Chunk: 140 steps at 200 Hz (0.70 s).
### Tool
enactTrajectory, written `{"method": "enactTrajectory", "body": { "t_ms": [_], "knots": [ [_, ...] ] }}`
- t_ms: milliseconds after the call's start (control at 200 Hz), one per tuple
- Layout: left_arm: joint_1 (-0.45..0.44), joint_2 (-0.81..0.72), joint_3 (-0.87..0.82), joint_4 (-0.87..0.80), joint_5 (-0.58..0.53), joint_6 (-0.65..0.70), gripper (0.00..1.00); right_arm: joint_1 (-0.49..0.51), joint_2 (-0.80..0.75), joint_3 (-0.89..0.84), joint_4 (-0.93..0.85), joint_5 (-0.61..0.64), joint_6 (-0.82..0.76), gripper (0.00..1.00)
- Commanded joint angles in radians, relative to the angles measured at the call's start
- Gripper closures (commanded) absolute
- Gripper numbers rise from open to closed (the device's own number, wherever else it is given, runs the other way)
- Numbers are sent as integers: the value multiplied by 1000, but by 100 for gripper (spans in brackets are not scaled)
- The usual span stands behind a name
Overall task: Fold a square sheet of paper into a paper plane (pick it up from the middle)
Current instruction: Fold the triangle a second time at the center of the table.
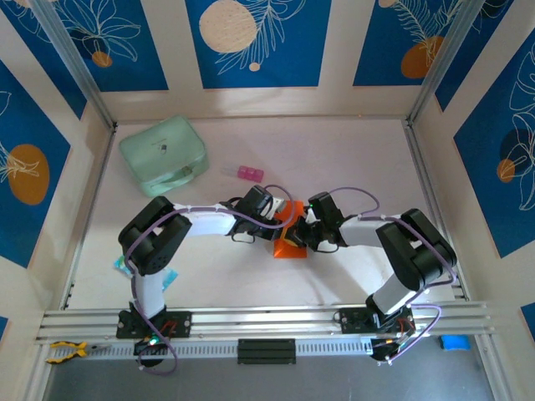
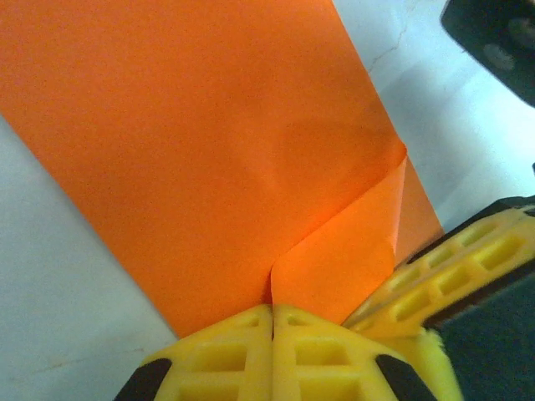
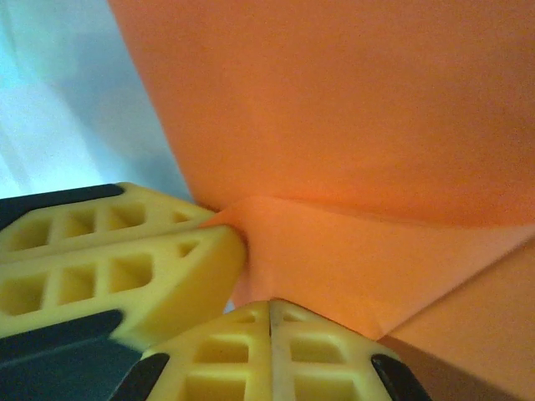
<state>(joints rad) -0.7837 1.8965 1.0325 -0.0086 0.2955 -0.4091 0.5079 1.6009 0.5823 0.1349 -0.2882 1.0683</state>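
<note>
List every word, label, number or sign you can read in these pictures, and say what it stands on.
No readable text anywhere.
Mint-green case: small dark mark, too small to read.
Orange paper: plain, no print.

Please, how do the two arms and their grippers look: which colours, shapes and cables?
The left arm and the right arm share one look: white links, bulky black joint housings, and a thin lilac cable looping along each. The left gripper and the right gripper each carry two yellow fingers, moulded with rectangular hollows, on black mounts.
</note>
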Motion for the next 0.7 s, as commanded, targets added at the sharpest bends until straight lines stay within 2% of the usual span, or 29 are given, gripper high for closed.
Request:
{"method": "enactTrajectory", "body": {
  "t_ms": [0, 175, 420, 695],
  "knots": [
    [2, 18, -8, -86, -27, 33, 97, -6, 14, -18, -31, 0, 14, 100],
    [3, 21, -4, -93, -27, 37, 97, -13, -3, -40, -32, 18, 26, 100],
    [3, 27, 0, -99, -24, 41, 97, -34, -87, 28, -108, 27, -26, 100],
    [3, 32, 0, -97, -22, 41, 97, -54, -12, 18, -118, 72, -5, 100]
  ]
}}
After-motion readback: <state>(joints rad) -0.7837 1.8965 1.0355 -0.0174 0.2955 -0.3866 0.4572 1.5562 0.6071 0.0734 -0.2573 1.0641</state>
